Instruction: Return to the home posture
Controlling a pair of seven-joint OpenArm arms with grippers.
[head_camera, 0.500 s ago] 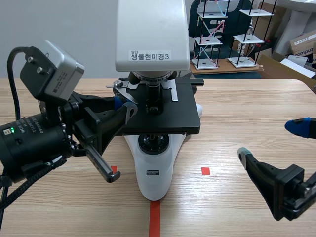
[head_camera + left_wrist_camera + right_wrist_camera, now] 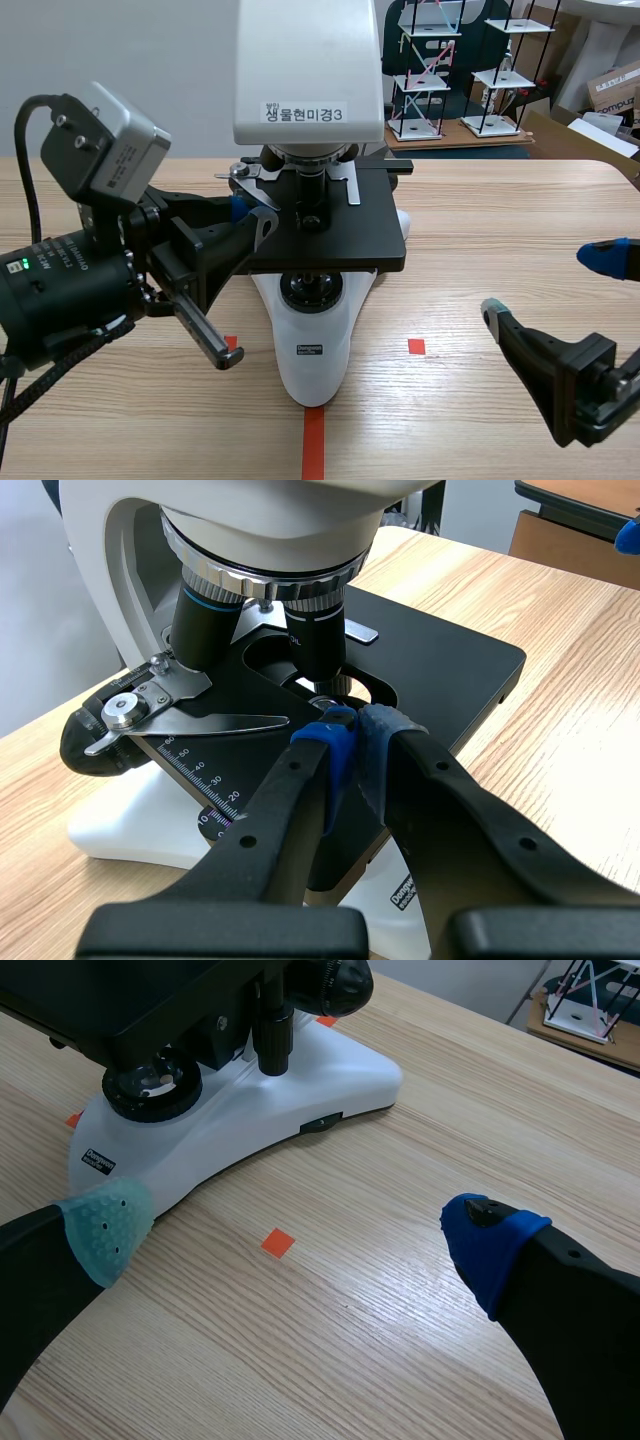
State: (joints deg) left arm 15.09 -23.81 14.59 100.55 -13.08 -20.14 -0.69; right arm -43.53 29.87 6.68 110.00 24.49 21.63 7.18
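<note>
Left gripper (image 2: 358,735) pinched closed on nothing, tips over the microscope stage (image 2: 450,665), beneath the lenses (image 2: 315,640); exit straight back. Right gripper (image 2: 297,1232) wide, well apart.

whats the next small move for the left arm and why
Probably draw the left tool straight back off the microscope stage first: its fingers are shut, tips over it just below the objective lenses, so lifting risks a knock. The right tool is open over the table.
</note>
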